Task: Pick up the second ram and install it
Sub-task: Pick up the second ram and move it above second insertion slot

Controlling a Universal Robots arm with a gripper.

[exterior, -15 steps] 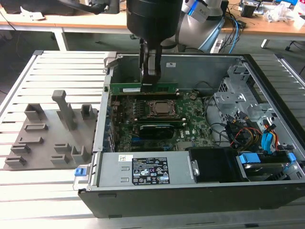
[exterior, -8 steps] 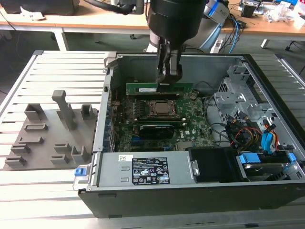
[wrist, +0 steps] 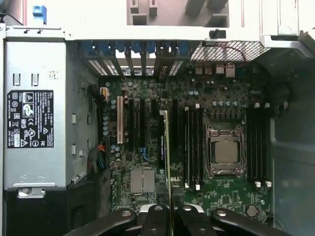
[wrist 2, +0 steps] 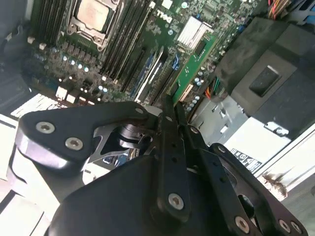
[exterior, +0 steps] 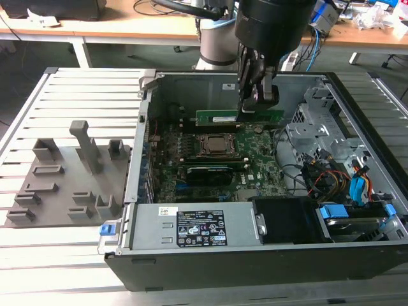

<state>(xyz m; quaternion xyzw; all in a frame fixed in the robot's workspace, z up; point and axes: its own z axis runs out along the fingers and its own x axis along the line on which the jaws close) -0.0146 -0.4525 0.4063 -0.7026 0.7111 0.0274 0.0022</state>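
The second ram (exterior: pixel 223 117) is a slim green stick, held level above the motherboard (exterior: pixel 255 156) inside the open computer case. My gripper (exterior: pixel 254 107) is shut on the stick near its middle. In the first wrist view the ram (wrist: pixel 166 152) appears edge-on, running out from between my gripper (wrist: pixel 172 212) fingers, over the board between the expansion slots and the black memory slots (wrist: pixel 192 147). The second wrist view has the green ram (wrist 2: pixel 195 63) reaching out from my gripper (wrist 2: pixel 173 109). The CPU socket (exterior: pixel 217 145) lies just in front of the stick.
A grey power supply (exterior: pixel 201 224) lies along the case's front. The drive cage (exterior: pixel 319 121) and coloured cables (exterior: pixel 338 182) crowd the exterior view's right. A grey fixture plate (exterior: pixel 64 182) with upright holders rests on the slatted table at the exterior view's left.
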